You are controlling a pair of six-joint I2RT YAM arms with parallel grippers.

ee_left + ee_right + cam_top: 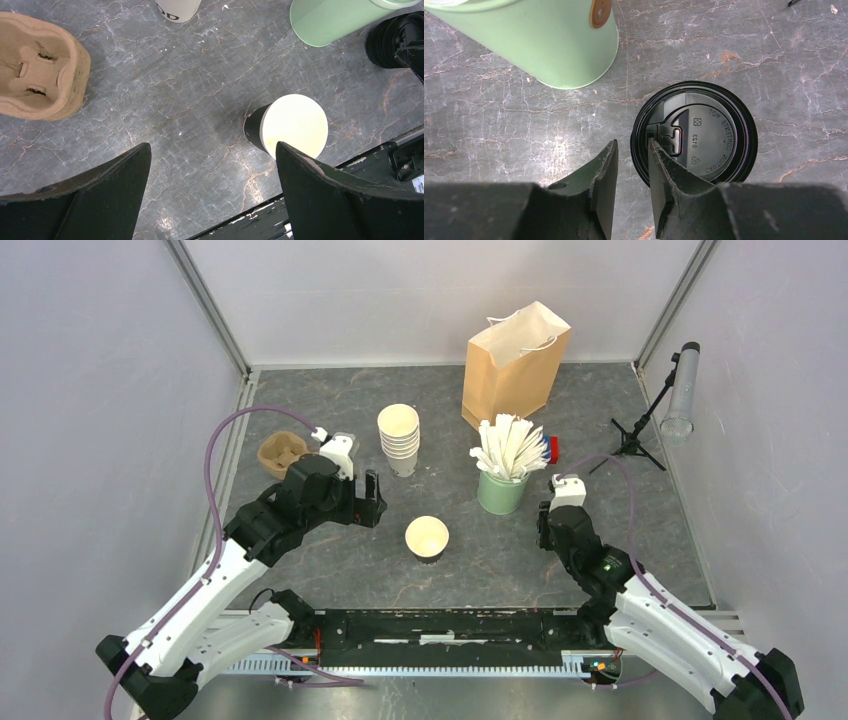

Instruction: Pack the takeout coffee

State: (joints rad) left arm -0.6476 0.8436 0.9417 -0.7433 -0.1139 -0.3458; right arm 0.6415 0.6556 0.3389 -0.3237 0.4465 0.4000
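Note:
No lidded cup shows. One open cream paper cup (427,537) stands lidless mid-table; it also shows in the left wrist view (295,125), its side looking dark. My left gripper (370,502) is open and empty, left of that cup, which sits by the right fingertip (212,147). A black plastic lid (704,137) lies on a stack of lids beside the green cup. My right gripper (631,145) has its jaws narrowed on the lid's near rim, one finger outside, one over the lid. The brown paper bag (515,360) stands open at the back.
A stack of lidless cream cups (400,438) stands left of a green cup of white sticks (503,475). A brown pulp cup carrier (280,453) lies at the left. A small black tripod (635,440) stands at the right. The black lid stack shows in the left wrist view (387,42).

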